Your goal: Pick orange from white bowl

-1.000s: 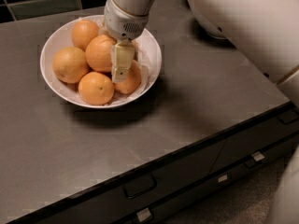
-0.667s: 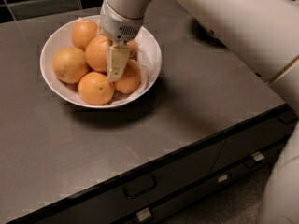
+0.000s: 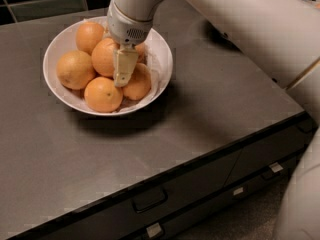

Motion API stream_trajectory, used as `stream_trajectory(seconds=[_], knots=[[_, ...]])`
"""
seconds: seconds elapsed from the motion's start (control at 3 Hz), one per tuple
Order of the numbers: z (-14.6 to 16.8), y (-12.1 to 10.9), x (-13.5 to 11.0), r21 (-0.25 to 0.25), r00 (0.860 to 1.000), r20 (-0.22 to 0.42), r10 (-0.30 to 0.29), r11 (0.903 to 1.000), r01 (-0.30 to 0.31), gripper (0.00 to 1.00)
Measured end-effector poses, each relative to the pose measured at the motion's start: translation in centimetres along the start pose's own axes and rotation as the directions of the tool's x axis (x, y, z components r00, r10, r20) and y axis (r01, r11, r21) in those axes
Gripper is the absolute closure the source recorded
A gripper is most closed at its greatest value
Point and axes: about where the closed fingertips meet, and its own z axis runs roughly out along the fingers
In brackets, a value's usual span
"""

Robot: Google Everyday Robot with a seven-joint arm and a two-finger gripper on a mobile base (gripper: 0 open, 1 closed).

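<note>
Gripper [image 3: 121, 79]: pale, pointing down into the white bowl [image 3: 161, 59], set between the orange [image 3: 104, 56] and a neighbouring orange [image 3: 138, 82]; whether it is open or closed cannot be told.
Orange: middle of the bowl, right beside the gripper, among 5 other oranges.
White bowl: wide and shallow, on the far left part of a dark grey countertop [image 3: 210, 114].
Arm [image 3: 240, 19]: white, reaching in from the right.
Drawers [image 3: 150, 201]: dark, with handles, below the counter edge.

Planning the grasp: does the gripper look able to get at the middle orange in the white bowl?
Likely yes: the gripper hangs right beside the orange, which lies uncovered on top.
</note>
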Motion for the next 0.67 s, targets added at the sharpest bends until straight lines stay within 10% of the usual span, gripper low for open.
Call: stream_trajectory(seconds=[0.67], knots=[[0.01,0.0,-0.01,0.0,1.0,0.0,0.0,1.0,0.0,0.89]])
